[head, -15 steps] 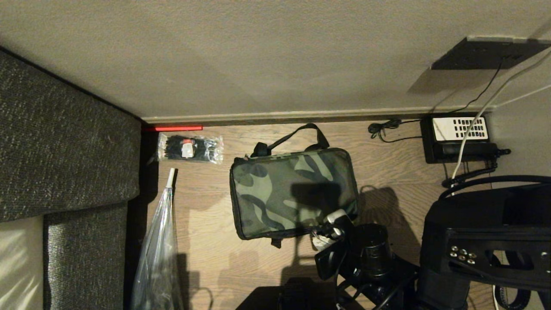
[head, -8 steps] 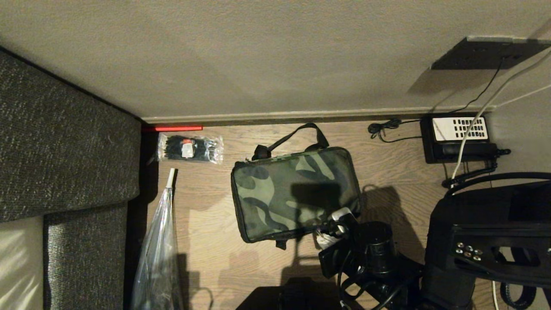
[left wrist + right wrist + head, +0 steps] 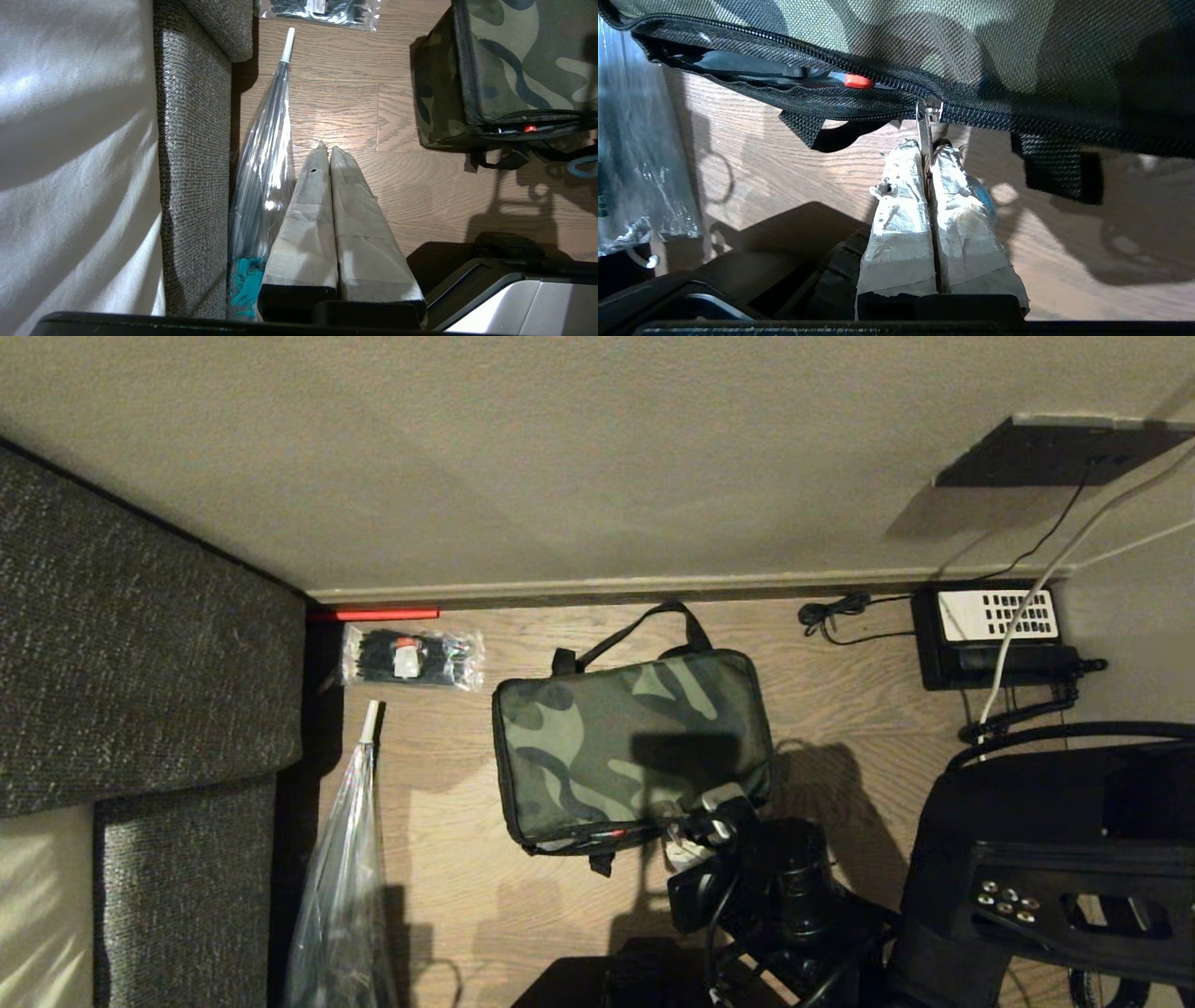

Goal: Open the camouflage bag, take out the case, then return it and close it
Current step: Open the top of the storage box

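Right gripper pinched on one zipper pull, near edge of the one camouflage bag on the floor. Zip part open: one red-orange mark on the black case inside. Left gripper closed, empty. One telephone, keypad unreadable.

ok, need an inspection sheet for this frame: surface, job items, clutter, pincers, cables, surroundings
Surface: wood floor, bag and clutter lying on it.
Job's things: camouflage bag flat on the floor, zipper partly open along its near edge, red showing in the gap; the case is mostly hidden inside.
Clutter: packet of black ties, clear folded umbrella, black telephone.
Pincers: right pincer shut on the zipper pull at the bag's near edge; left pincer shut, empty, above bare floor beside the umbrella.
Cables: black cord coiled by the telephone, white cable across it.
Surroundings: grey sofa at left, wall behind.
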